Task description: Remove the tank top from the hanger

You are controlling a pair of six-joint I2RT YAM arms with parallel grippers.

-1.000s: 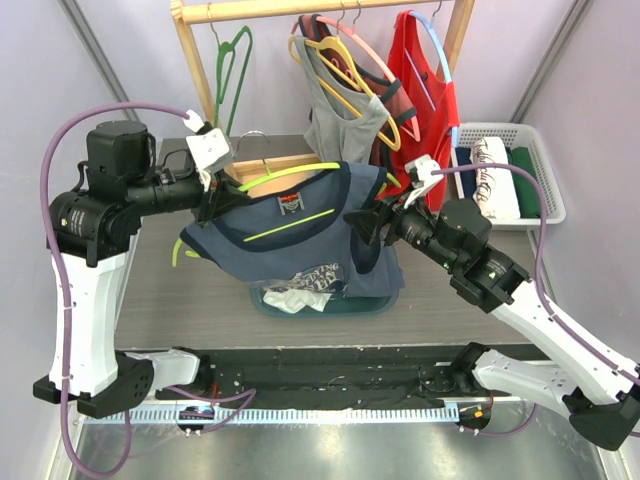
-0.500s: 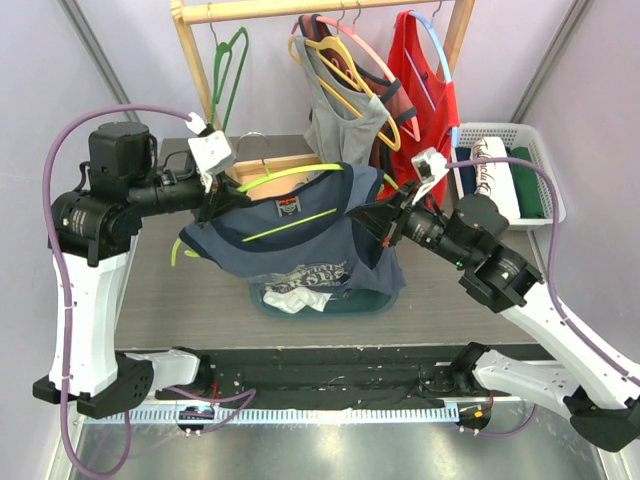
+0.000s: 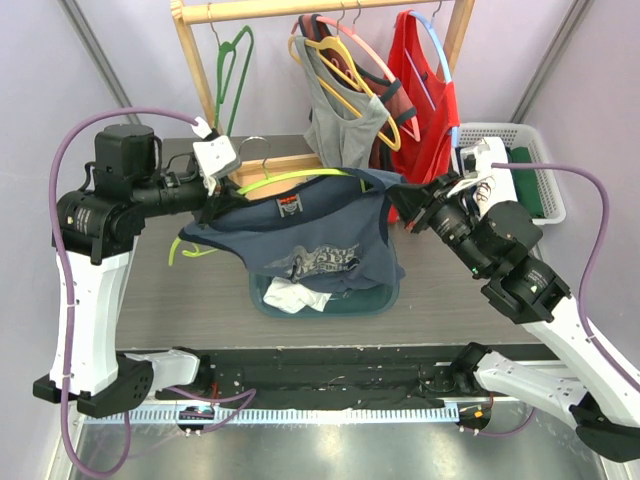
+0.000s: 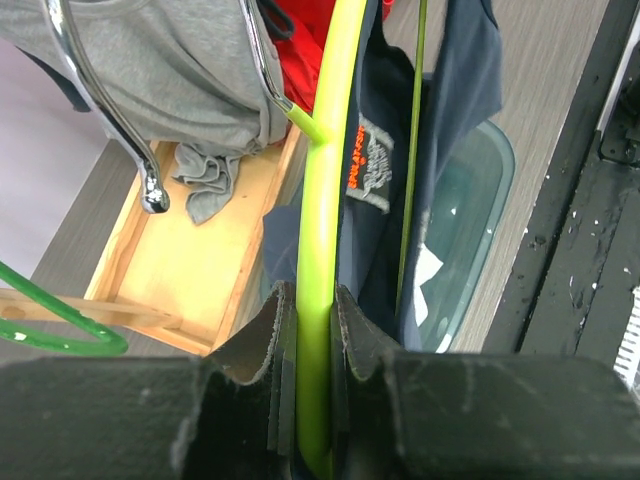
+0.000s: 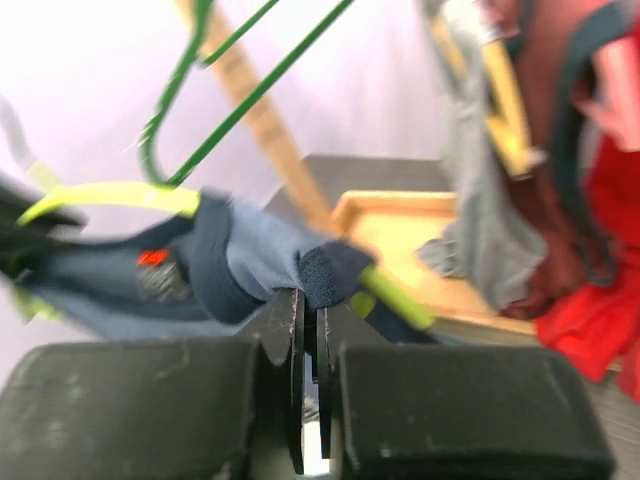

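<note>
Clamped left pincer [image 4: 312, 305]; right pincer [image 5: 309, 298] pinched shut.

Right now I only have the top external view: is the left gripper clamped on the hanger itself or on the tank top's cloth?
Observer: The hanger. The left wrist view shows the left gripper shut on the lime hanger alone; the navy tank top hangs beside it.
Operator: And the other arm?
Observer: The right gripper is shut on the strap, bunched at its fingertips.
Operator: Is that strap off the hanger?
Observer: No; the hanger's lime tip pokes out of it, though that view is blurred.
</note>
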